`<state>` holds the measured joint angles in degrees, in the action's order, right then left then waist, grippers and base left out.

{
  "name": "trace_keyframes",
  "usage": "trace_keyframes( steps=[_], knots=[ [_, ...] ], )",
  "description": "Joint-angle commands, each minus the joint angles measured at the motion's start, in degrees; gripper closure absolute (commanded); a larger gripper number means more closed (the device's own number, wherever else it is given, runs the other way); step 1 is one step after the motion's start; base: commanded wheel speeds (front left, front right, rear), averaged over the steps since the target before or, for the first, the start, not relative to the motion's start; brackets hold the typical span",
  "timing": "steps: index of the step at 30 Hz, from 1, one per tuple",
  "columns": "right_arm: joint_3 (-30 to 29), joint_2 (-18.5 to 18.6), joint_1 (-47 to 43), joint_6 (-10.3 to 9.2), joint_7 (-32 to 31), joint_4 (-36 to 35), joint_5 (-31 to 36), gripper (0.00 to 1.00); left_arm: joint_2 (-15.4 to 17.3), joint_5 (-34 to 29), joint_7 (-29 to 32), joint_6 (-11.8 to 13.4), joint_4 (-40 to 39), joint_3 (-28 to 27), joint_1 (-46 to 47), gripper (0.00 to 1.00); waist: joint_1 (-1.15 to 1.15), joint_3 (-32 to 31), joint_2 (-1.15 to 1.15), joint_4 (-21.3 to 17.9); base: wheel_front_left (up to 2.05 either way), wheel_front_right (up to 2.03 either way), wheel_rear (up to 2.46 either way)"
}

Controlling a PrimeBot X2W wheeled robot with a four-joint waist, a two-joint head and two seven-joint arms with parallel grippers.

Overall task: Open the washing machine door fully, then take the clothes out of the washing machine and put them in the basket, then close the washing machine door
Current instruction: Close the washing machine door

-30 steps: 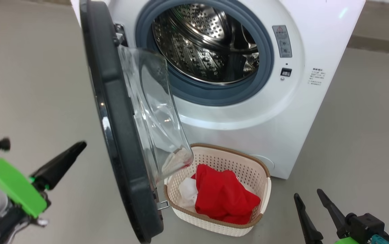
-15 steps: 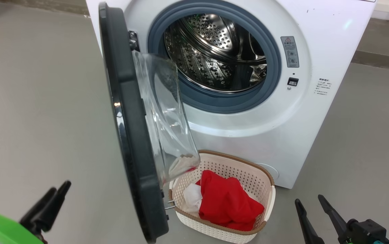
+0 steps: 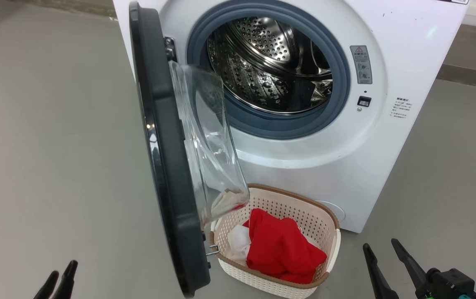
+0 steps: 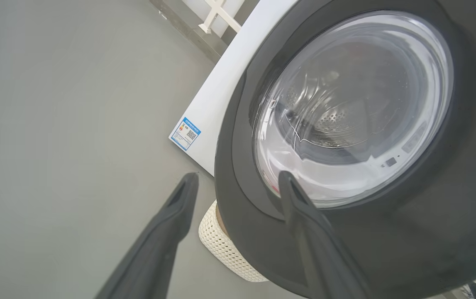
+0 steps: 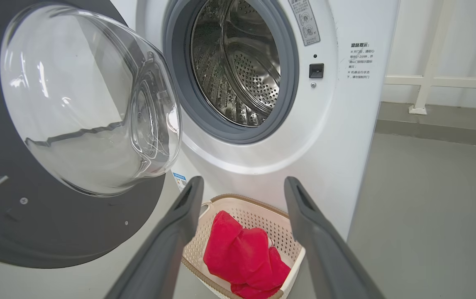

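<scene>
The washing machine [image 3: 408,54] stands on the grey floor [image 3: 55,124], its white front facing the robot. Its round mouth is uncovered: a grey gasket [image 3: 279,126] rings the perforated steel drum [image 3: 271,62], and no fabric shows inside. Small printed labels sit on the front panel to the right of the mouth.

The washing machine door [image 3: 167,166] hangs open on its hinge at the left of the mouth, swung out toward the robot so that the head view sees it nearly edge-on, the clear glass bowl bulging toward the machine.

The basket [image 3: 304,197] sits on the floor just in front of the machine's base, close beside the door's lower edge and partly under the glass bowl. The clothes [image 3: 283,249] lie inside it – a crumpled red garment with a white piece at its left.

The left gripper [image 4: 238,176] is low at the head view's bottom left corner, on the outer side of the door and apart from it, its fingers spread wide and holding nothing. The right gripper [image 3: 380,243] is at the bottom right, near the basket's right side – jaws likewise parted and empty.
</scene>
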<state>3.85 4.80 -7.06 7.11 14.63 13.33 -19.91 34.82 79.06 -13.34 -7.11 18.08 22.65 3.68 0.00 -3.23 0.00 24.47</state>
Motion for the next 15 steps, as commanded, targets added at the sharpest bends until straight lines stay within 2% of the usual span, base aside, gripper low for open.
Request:
trace_keyframes(
  steps=[1,3,12,13,15],
  knots=[
    [0.98,0.80,1.01,0.37,0.37,-1.16,0.43,0.00,1.36,-2.02,-1.15,-0.37,0.58,-2.86,1.25,0.00,0.00,-0.05,0.00,-0.02,0.00,0.00,0.00],
    [0.98,0.88,1.03,0.37,0.37,-1.12,0.42,0.00,-0.09,-3.42,-1.50,-0.37,1.63,-4.02,0.88,0.00,0.00,-0.11,0.00,-0.01,0.00,0.00,0.00],
    [0.15,1.09,1.02,0.37,0.37,-1.80,0.33,0.00,-10.45,-27.06,-1.64,-0.37,1.68,-19.57,-2.77,0.00,0.00,-0.41,0.00,-0.07,0.00,0.00,0.00],
    [0.15,1.09,1.02,0.37,0.37,-1.80,0.33,0.00,-10.45,-27.06,-1.64,-0.37,1.68,-19.57,-2.77,0.00,0.00,-0.41,0.00,-0.07,0.00,0.00,0.00],
    [-0.17,1.07,1.06,0.37,0.37,-2.08,0.32,0.00,-12.47,-32.83,-1.64,-0.37,0.37,-22.17,-3.84,0.00,0.00,-0.46,0.00,-0.15,0.00,0.00,0.00]
  ],
)
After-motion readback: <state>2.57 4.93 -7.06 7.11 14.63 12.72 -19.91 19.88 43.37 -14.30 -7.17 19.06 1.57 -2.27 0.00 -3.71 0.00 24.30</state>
